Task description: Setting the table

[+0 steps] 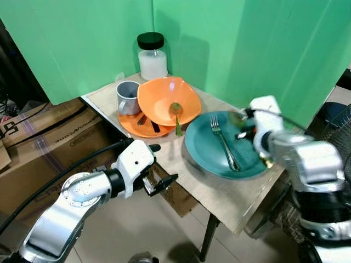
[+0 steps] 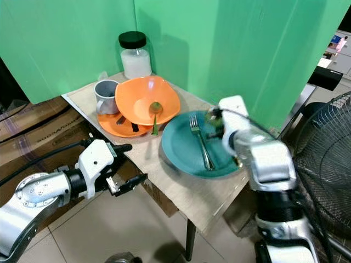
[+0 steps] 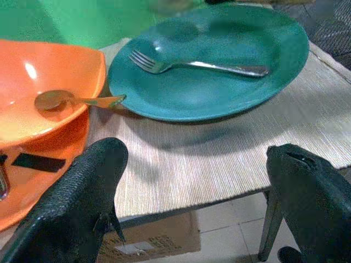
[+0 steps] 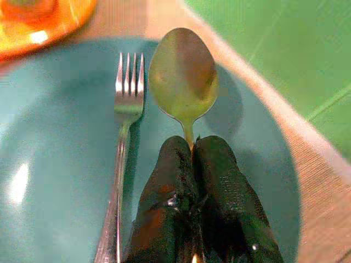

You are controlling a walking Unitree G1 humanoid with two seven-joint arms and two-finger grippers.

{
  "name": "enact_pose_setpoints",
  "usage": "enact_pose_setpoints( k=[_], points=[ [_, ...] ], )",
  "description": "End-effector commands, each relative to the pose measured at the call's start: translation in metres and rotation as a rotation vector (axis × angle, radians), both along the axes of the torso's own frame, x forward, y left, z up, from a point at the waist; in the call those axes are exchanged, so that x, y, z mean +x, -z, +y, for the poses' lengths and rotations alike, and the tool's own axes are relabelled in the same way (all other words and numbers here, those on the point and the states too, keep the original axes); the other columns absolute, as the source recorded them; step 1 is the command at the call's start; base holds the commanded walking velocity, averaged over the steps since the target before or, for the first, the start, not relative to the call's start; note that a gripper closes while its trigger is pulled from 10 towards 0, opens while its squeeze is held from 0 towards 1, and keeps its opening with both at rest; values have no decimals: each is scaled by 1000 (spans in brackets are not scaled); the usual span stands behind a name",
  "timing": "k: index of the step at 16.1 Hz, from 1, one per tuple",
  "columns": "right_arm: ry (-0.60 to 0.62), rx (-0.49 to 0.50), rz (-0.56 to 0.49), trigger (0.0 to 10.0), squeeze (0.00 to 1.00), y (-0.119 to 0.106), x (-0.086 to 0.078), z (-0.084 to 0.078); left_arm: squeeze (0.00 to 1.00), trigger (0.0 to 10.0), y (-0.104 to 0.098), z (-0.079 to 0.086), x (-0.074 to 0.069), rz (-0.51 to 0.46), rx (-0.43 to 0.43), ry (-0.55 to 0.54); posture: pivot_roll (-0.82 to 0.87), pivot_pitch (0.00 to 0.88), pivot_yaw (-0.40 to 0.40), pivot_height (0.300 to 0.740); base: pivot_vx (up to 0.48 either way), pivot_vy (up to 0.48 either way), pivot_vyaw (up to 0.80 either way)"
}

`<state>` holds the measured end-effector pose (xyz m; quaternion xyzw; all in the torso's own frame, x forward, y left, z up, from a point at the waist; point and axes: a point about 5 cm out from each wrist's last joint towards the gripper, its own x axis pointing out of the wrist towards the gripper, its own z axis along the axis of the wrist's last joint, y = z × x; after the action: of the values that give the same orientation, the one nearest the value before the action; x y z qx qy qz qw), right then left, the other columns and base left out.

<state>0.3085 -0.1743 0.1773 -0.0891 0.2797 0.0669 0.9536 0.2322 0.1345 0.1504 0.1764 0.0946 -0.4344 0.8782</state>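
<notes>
A spoon (image 4: 184,76) is pinched by the right gripper (image 4: 193,143) over the teal plate (image 1: 200,148), beside the fork (image 1: 224,143). The left gripper (image 3: 192,181), fingers apart, is held off the mat-covered table (image 1: 230,194) at 7 o'clock. Green screens (image 1: 241,49) are seen behind; a tiled floor (image 1: 137,230) below.

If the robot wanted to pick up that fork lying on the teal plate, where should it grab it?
Probably by the handle end of the fork. It lies flat on the teal plate, prongs toward the green wall, handle toward the near rim. Coming from above, with the fingers either side of the thin handle, looks best. The open left tool is free; the right tool is shut on a spoon.
</notes>
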Motion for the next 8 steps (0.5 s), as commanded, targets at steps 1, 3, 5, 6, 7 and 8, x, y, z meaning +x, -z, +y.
enact_pose_setpoints(
  k=[1,3,5,6,7,8],
  points=[
    [10,17,-19,0,0,-4,-9,-7,0,10000,-3,2,3,-17,-4,-1,104,0,66,740,0,0,0],
    [-31,99,-181,0,0,-14,-18,-9,0,10000,-5,-1,5,-38,-25,-15,97,0,71,740,0,0,0],
    [-56,166,-296,2863,0,-18,-29,-7,0,10000,-7,-1,9,-74,-25,-56,94,0,54,740,0,0,0],
    [-67,223,-322,3373,0,-18,-38,-1,0,10000,-9,0,14,-110,-41,-125,94,0,49,740,0,0,0],
    [-99,296,-399,5098,0,-22,-49,8,0,10000,-11,-1,18,-146,-82,-204,93,0,44,740,0,0,0],
    [-152,328,-434,10000,0,-23,-58,16,0,10000,-12,-2,18,-175,-107,-261,94,0,42,740,0,0,0]
  ],
)
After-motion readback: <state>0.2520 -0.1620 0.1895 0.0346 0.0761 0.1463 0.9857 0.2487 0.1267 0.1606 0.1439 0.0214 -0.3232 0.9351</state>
